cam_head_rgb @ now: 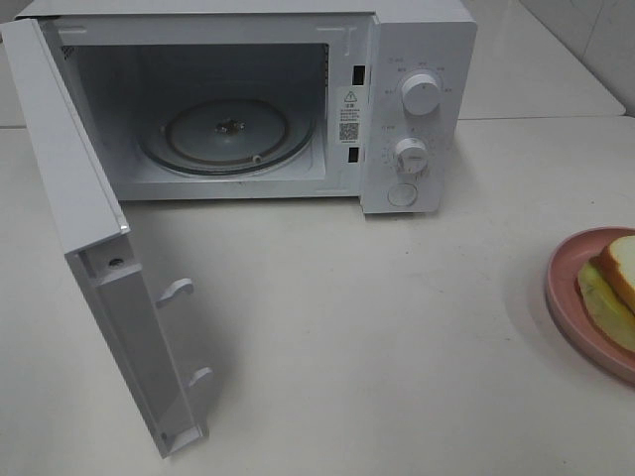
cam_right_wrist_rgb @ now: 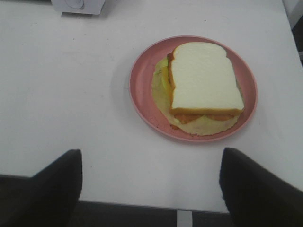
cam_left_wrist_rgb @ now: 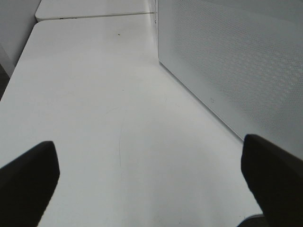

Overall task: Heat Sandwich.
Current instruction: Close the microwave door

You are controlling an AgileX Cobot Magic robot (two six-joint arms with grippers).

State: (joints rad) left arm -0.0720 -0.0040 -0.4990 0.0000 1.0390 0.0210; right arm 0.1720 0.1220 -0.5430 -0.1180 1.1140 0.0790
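The sandwich [cam_right_wrist_rgb: 203, 78], white bread with tan crust over yellow-green filling, lies on a round pink plate [cam_right_wrist_rgb: 142, 90]. In the exterior high view the sandwich [cam_head_rgb: 615, 288] and plate [cam_head_rgb: 566, 273] sit at the table's right edge, partly cut off. The white microwave [cam_head_rgb: 417, 99] stands at the back with its door [cam_head_rgb: 89, 238] swung wide open and the glass turntable [cam_head_rgb: 228, 134] bare. My right gripper [cam_right_wrist_rgb: 150, 189] is open, hovering short of the plate. My left gripper [cam_left_wrist_rgb: 151, 175] is open over bare table beside the microwave's open door. Neither arm shows in the exterior high view.
The open door juts toward the table's front on the left. A seam to a second table [cam_left_wrist_rgb: 94, 16] runs behind. The microwave's corner [cam_right_wrist_rgb: 80, 5] shows beyond the plate in the right wrist view.
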